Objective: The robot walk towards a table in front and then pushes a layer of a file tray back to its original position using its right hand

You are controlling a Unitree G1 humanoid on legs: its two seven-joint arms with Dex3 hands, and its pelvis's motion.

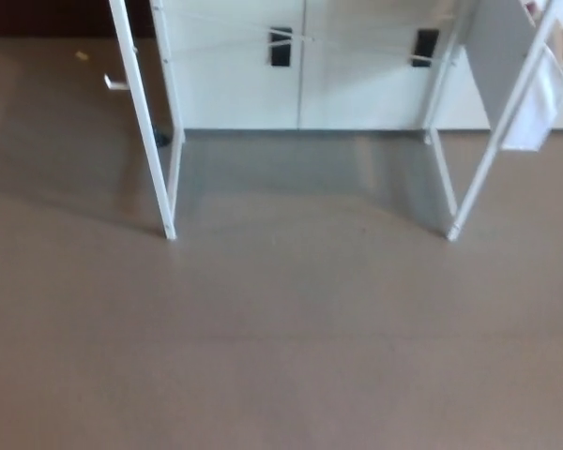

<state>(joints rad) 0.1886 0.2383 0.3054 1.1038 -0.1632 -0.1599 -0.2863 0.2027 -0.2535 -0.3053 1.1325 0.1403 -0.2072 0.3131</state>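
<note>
Floor: a smooth grey-brown floor (281, 356) filled most of what I saw, bare and matt.
Table legs: the white metal legs of the table stood ahead of me, the left leg (145, 122) and the right leg (493, 150) each slanting down to a foot on the floor, well apart, with a paler grey shadow (300, 178) on the floor between them.
Cabinets: white cabinet doors (300, 66) with two black handles (281, 46) ran along the wall behind the legs.
Cloth: a white cloth or sheet (535, 103) hung beside the right leg.
Small bits: a little white object (114, 82) stuck out from the left leg, on its left side; I could not tell what it was.
My hands: neither showed, so I could not say whether my fingers were spread or closed.
File tray: out of my sight; only the table's legs showed, not its top.
</note>
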